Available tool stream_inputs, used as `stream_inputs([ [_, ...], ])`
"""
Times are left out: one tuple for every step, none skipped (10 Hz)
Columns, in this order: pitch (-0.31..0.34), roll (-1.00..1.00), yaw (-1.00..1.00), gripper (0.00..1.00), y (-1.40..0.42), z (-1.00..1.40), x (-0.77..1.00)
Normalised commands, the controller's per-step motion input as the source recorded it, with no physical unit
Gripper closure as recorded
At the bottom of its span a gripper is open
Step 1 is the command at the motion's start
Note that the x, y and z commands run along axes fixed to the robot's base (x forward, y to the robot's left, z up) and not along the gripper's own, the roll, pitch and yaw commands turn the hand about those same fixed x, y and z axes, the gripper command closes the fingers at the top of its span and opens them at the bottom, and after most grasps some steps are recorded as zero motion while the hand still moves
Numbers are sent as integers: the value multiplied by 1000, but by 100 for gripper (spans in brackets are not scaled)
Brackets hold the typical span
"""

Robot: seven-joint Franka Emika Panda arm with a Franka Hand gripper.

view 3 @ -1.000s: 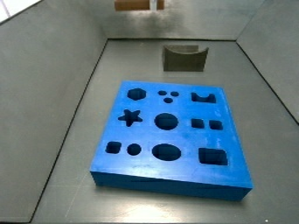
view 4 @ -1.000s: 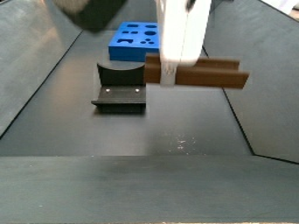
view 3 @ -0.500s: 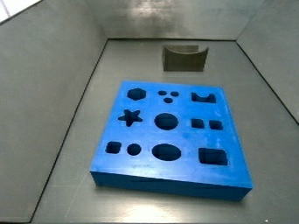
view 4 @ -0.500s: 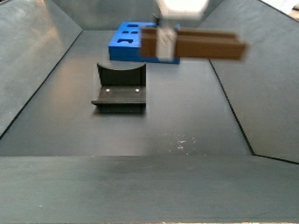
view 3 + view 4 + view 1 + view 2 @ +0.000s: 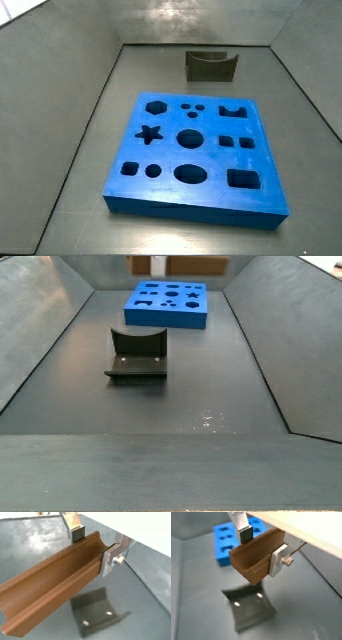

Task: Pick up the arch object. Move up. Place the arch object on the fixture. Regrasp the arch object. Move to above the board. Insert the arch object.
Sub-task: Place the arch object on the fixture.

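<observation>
In both wrist views my gripper (image 5: pixel 93 548) (image 5: pixel 261 548) is shut on the arch object (image 5: pixel 53 587) (image 5: pixel 254 559), a long orange-brown block with a groove along it. The silver fingers (image 5: pixel 110 558) clamp its two sides near one end. It hangs well above the floor. The dark fixture (image 5: pixel 100 614) (image 5: pixel 248 607) stands below it, its dip empty. In both side views the fixture (image 5: pixel 210 66) (image 5: pixel 136 354) and the blue board (image 5: pixel 201 150) (image 5: pixel 167 304) stand apart. Only a brown strip of the arch object (image 5: pixel 198 263) shows at the top edge of a side view.
Sloping grey walls (image 5: pixel 40 346) enclose the dark floor on both sides. The board (image 5: pixel 228 542) lies beyond the fixture, with several shaped holes in its top.
The gripper has risen with the arch object, from already well above the floor up to the top edge of the side view. The fixture and the board have not moved.
</observation>
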Motion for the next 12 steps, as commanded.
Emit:
stream_inputs([
  [46,-64,1000,100,-691,187,1000],
  [57,-62,1000,100,-537,156,1000],
  [73,-62,1000,100,-323,108,1000],
  [81,-65,1000,100,-246,80,959],
  [99,-68,1000,100,-141,41,869],
  [112,-70,1000,100,-86,28,799],
  [128,-75,1000,100,-59,18,728],
  [153,-83,1000,100,-38,12,637],
  [302,-747,1000,100,1000,-858,-153],
  [338,-837,1000,100,979,-832,-212],
  [362,-928,1000,100,820,-647,-232],
  [388,-1000,977,100,562,-312,-192],
])
